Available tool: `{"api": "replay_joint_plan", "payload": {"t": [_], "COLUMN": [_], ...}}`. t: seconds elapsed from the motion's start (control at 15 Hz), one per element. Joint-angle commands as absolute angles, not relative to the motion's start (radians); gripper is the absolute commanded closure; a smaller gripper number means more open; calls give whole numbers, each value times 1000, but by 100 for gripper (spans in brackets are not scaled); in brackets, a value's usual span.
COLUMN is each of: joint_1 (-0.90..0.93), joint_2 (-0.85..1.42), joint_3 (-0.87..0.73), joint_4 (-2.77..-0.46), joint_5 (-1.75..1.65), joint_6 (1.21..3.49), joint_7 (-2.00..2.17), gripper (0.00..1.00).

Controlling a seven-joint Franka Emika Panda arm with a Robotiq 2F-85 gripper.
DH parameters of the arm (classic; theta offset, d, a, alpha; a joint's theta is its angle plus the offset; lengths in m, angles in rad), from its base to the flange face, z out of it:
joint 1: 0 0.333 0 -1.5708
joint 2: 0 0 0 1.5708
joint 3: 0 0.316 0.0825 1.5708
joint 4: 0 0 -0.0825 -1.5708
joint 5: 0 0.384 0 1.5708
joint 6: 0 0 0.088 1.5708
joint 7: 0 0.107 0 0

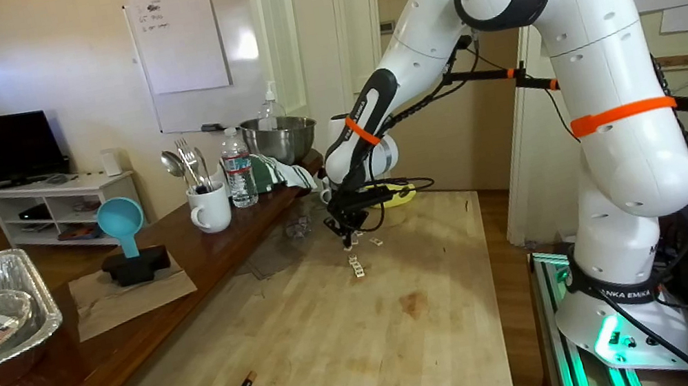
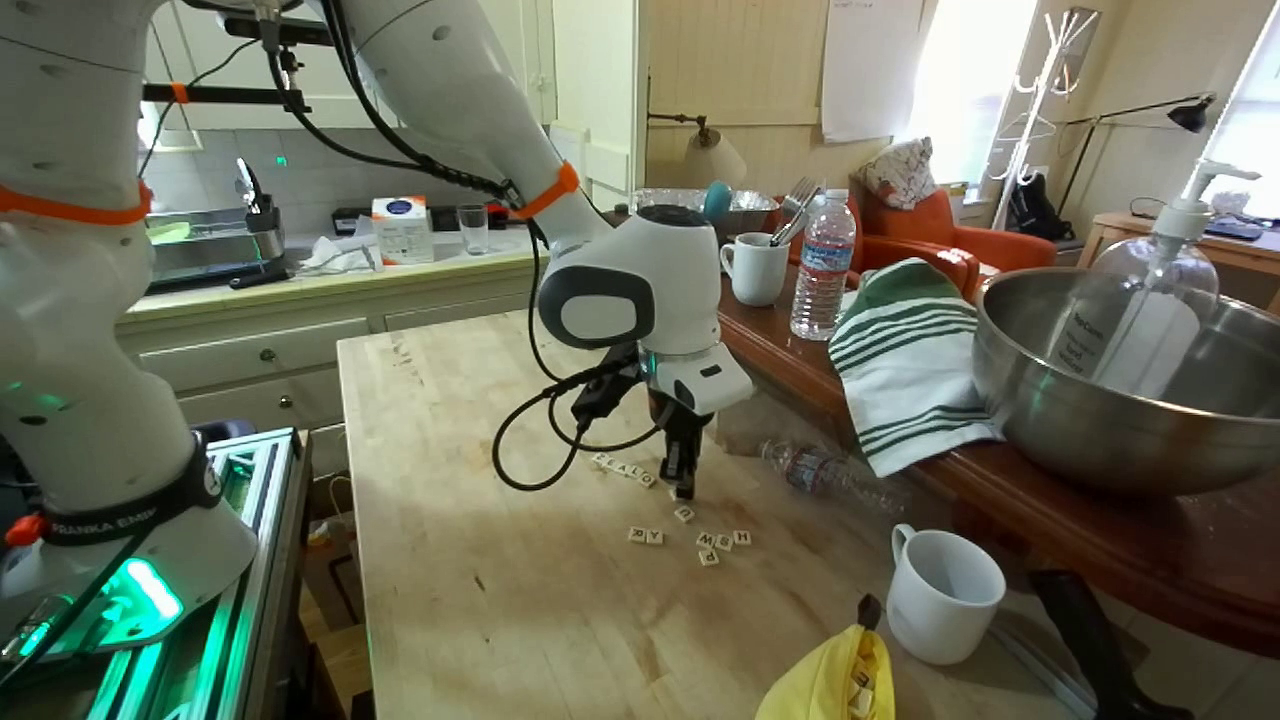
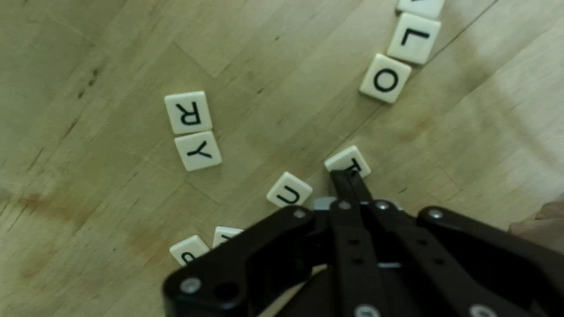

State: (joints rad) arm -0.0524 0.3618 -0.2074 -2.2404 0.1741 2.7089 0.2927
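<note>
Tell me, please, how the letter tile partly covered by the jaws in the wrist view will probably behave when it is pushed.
The tile looks stiff, with straight, crisp edges, so it probably will not bend. Being flat and square-cornered, it would likely slide over the tabletop rather than roll. Its small size suggests that it is light.

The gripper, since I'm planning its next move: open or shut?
Shut: the wrist view shows the gripper with fingers together, partly hiding a letter tile.
</note>
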Motion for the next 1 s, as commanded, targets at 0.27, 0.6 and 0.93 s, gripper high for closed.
{"api": "replay_joint_plan", "payload": {"t": [0.27,0.6,0.93], "joint_1": [-50,-32,21], "joint_2": [385,398,387], "joint_3": [-209,-226,-280], "joint_4": [-2226,-2229,-2250], "joint_5": [143,131,88], "joint_6": [2697,2705,2692], "joint_7": [334,403,580], "gripper": [100,100,100]}}
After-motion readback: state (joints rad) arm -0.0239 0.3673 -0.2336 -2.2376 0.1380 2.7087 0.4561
